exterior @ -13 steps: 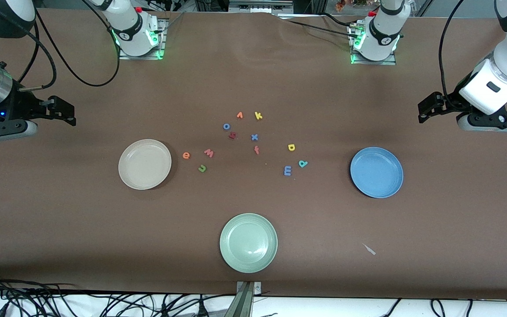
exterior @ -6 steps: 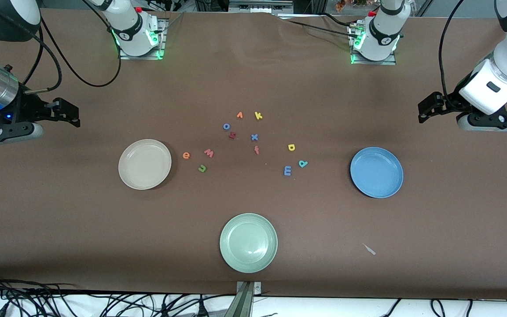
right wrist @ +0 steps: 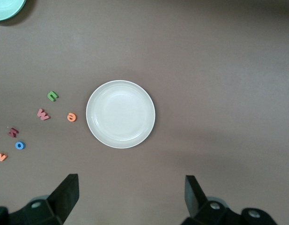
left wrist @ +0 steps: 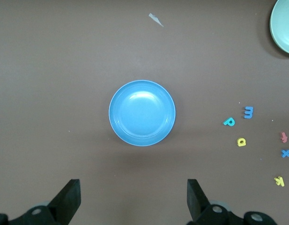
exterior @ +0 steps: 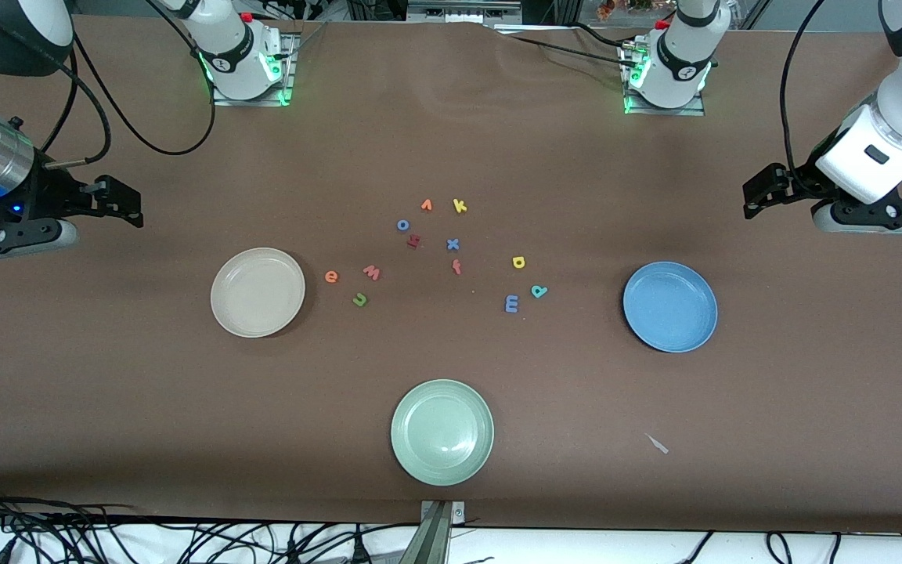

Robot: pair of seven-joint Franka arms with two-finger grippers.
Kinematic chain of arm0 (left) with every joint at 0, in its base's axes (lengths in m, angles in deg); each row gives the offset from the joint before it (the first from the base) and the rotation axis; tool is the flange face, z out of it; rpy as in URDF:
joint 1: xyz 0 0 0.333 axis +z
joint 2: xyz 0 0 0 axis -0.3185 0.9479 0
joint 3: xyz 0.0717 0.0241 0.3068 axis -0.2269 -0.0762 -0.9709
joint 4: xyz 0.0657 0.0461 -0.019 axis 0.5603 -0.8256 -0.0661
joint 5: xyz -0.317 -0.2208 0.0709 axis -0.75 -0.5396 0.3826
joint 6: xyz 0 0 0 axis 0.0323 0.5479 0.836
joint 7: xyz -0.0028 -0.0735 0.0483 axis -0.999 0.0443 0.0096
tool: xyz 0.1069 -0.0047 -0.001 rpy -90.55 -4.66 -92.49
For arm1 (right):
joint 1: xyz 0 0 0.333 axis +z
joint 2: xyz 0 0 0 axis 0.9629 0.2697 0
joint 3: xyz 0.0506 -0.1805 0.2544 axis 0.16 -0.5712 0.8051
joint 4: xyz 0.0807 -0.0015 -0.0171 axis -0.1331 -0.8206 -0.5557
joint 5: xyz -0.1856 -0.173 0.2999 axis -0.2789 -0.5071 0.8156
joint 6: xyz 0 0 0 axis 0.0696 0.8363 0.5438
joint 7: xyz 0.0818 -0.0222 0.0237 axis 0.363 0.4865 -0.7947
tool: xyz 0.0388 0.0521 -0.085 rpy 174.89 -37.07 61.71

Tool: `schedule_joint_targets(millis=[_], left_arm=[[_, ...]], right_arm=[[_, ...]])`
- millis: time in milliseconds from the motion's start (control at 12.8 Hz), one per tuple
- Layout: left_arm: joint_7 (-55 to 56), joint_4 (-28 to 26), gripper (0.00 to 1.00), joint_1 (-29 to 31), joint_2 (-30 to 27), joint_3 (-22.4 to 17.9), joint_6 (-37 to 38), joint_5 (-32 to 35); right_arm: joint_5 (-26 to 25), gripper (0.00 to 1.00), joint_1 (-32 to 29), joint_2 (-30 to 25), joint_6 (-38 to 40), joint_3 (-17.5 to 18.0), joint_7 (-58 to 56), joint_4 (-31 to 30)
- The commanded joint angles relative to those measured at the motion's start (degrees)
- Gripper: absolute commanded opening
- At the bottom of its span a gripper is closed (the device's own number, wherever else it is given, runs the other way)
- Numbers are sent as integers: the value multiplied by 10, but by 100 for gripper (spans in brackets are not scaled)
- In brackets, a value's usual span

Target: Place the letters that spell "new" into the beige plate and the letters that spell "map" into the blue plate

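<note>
The beige plate [exterior: 257, 292] lies toward the right arm's end, with the orange e [exterior: 331, 276], pink w [exterior: 372, 272] and green n [exterior: 359, 299] on the table beside it. The blue plate [exterior: 670, 307] lies toward the left arm's end, and the light-blue m [exterior: 511, 303], teal p [exterior: 539, 291] and yellow a [exterior: 519, 262] sit between it and the table's middle. Both plates hold nothing. My right gripper [exterior: 126, 205] hangs open and empty above the table at its own end. My left gripper [exterior: 760, 196] is likewise open and empty at the other end.
A pale green plate [exterior: 441, 432] lies near the front edge. Farther back in the middle sit a yellow k [exterior: 460, 206], orange v [exterior: 426, 205], blue o [exterior: 402, 225], dark red h [exterior: 413, 241], blue x [exterior: 452, 244] and orange-red f [exterior: 456, 267]. A small scrap [exterior: 657, 443] lies near the blue plate.
The right gripper has shifted slightly toward the table's middle. The left arm has barely moved. No letter or plate has moved.
</note>
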Motion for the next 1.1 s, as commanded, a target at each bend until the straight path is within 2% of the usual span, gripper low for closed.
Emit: schedule_joint_targets(millis=[0, 391, 1017], left_arm=[[-12, 9, 100, 2, 1, 6, 11, 11], [-12, 9, 100, 0, 1, 6, 10, 11], [-13, 8, 100, 4, 0, 6, 13, 10]], right_arm=[[10, 100, -3, 3, 0, -1, -9, 7], [21, 100, -4, -22, 18, -4, -9, 10], [11, 100, -5, -17, 17, -12, -11, 10]])
